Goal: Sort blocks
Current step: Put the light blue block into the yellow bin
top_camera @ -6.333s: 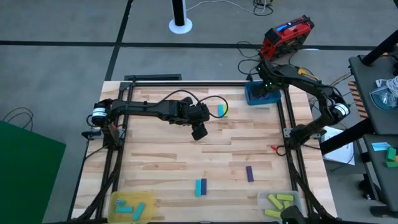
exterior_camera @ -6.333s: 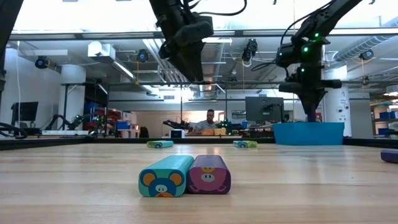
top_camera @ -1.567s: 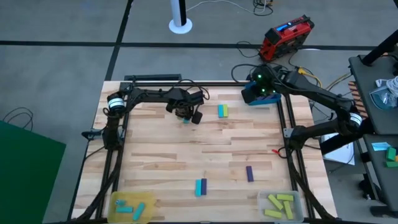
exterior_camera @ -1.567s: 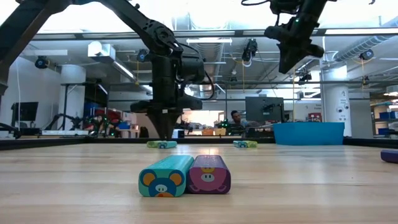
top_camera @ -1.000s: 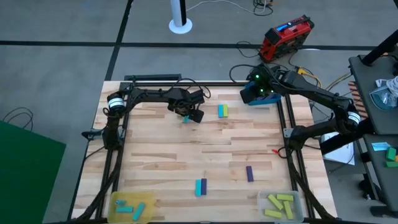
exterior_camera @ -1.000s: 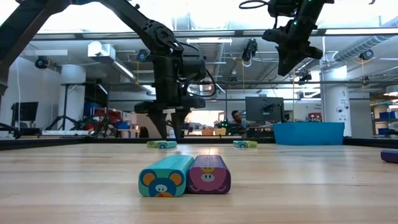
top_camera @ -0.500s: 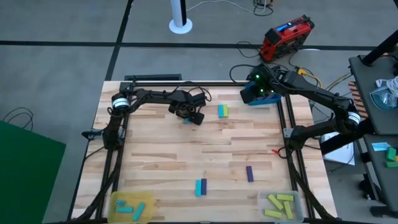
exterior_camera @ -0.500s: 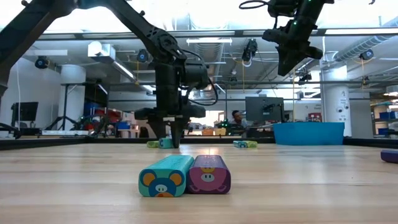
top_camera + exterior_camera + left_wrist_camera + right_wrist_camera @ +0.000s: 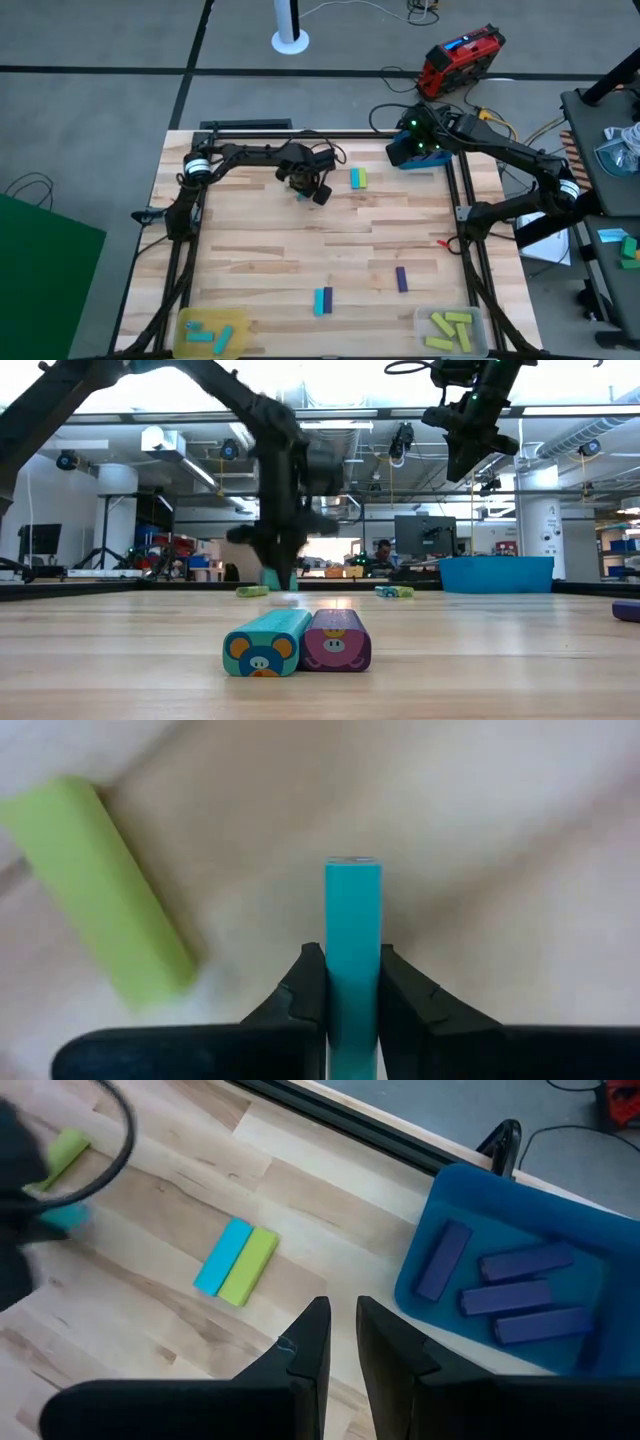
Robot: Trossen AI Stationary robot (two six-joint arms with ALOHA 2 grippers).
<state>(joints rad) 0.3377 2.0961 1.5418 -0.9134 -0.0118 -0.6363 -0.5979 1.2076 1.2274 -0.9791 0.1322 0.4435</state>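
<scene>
My left gripper is at the table's far middle, shut on a cyan block. A yellow-green block lies flat on the wood beside it. My right gripper hangs high over the blue tray at the far right, which holds several purple blocks. In the right wrist view its fingers stand a narrow gap apart with nothing between them. A cyan and yellow-green pair lies side by side between the two arms. My left gripper pinches the cyan block's two long sides between its two fingers, from above, pointing down. The block's far end sticks out beyond the fingertips. In the low view the block shows a little above the tabletop.
A cyan and purple pair and a lone purple block lie toward the near edge. A yellow tray with cyan blocks stands at the near left. A clear tray with yellow-green blocks stands at the near right. Bare wood lies between.
My left gripper has come down with its fingers open on either side of the cyan block and shut on it. It has then risen a little and gone slightly toward the table's right edge. The cyan block has come off the table. The yellow-green block has stayed where it was.
</scene>
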